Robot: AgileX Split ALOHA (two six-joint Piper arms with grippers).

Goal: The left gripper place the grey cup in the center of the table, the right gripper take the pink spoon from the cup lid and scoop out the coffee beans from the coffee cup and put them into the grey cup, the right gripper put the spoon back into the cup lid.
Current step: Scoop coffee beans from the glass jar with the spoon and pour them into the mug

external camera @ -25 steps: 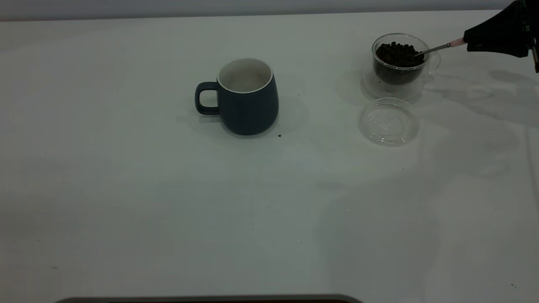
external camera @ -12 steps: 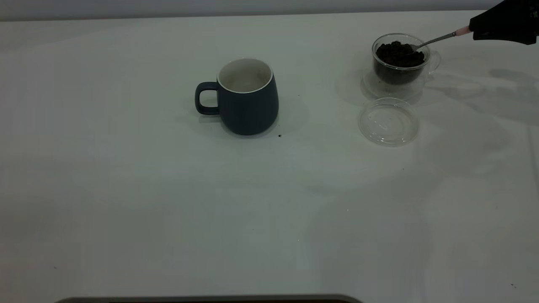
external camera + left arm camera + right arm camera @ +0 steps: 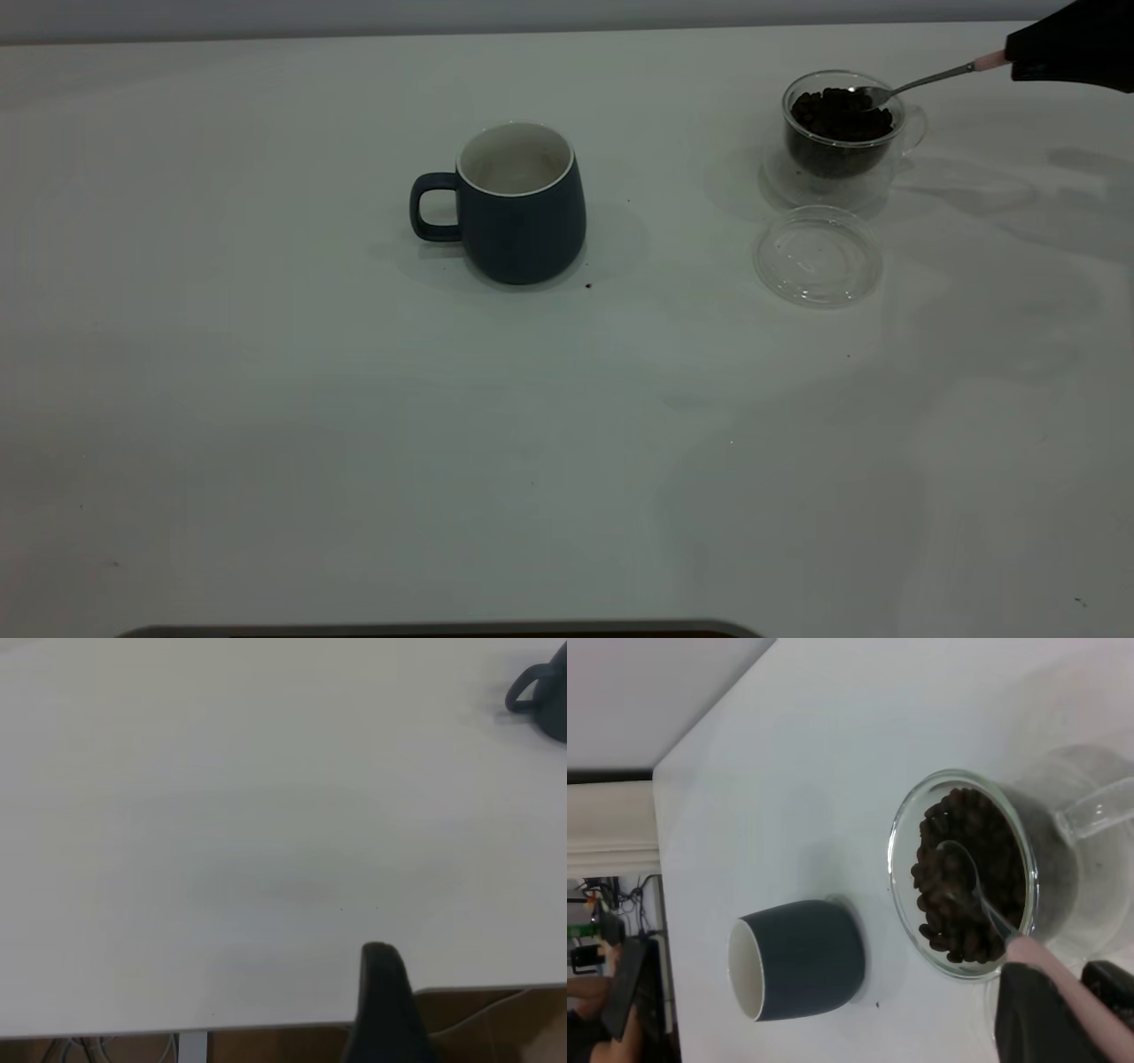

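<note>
Grey cup [image 3: 521, 204] already sits mid-table [image 3: 354, 443], so we count step one done. Right gripper [image 3: 1072, 49] clamps the pink spoon [image 3: 930, 80] by its handle; the spoon bowl has beans in it, over the coffee beans [image 3: 840, 113] in the coffee cup [image 3: 842, 128]. Transfer and return to the cup lid [image 3: 817, 255] remain. Open room between coffee cup and grey cup. Left gripper [image 3: 383, 1001] parked at the table edge, well away from the grey cup; we cannot tell its fingers.

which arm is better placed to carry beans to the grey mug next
Right. The right gripper already holds the pink-handled steel spoon over the dark coffee beans in the clear glass cup; the left gripper sits at the white table's edge.
</note>
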